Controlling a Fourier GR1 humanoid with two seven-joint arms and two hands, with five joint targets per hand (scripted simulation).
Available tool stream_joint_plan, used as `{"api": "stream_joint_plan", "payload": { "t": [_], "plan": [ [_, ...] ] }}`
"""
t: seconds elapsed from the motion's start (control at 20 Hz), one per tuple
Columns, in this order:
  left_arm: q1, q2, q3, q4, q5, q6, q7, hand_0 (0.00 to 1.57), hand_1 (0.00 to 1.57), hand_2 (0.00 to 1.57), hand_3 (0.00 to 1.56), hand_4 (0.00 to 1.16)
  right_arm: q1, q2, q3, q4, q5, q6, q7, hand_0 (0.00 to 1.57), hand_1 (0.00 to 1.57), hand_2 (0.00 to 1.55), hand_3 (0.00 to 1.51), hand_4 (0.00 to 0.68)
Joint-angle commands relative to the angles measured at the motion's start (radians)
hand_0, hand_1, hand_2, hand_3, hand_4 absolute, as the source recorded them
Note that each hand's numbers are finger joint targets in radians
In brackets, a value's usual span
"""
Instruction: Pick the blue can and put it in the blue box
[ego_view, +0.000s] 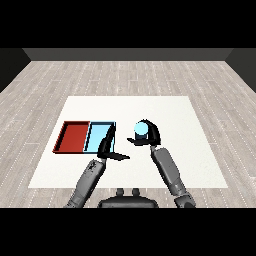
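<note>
Blue can (141, 130) in curled right hand (150, 136) — left hand (107, 149) slack by light blue tray (95, 148).

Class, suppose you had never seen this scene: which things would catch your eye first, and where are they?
First, the blue can, right of the trays, with the right robot hand curled round it. Next, the red tray and light blue tray side by side at the white table's left. The left robot hand sits at the light blue tray's near right corner.
</note>
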Motion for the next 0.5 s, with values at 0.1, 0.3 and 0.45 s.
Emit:
{"api": "stream_joint_plan", "payload": {
  "t": [0.1,0.3,0.45],
  "plan": [
    [-0.087,0.000,-0.051,0.089,0.047,0.057,0.012,0.00,0.00,0.00,0.00,0.00,0.015,0.000,0.049,-0.017,-0.013,-0.011,0.008,1.44,1.44,1.46,1.36,0.551],
    [-0.092,0.000,-0.111,0.186,0.090,0.104,-0.069,0.00,0.00,0.00,0.00,0.00,-0.040,0.000,0.081,0.067,-0.073,-0.039,-0.042,1.42,1.42,1.46,1.37,0.555],
    [-0.179,0.000,-0.071,0.248,0.154,0.078,-0.033,0.00,0.00,0.00,0.00,0.00,0.059,0.000,0.107,-0.031,-0.046,-0.019,-0.032,1.44,1.44,1.47,1.38,0.560]
  ]
}}
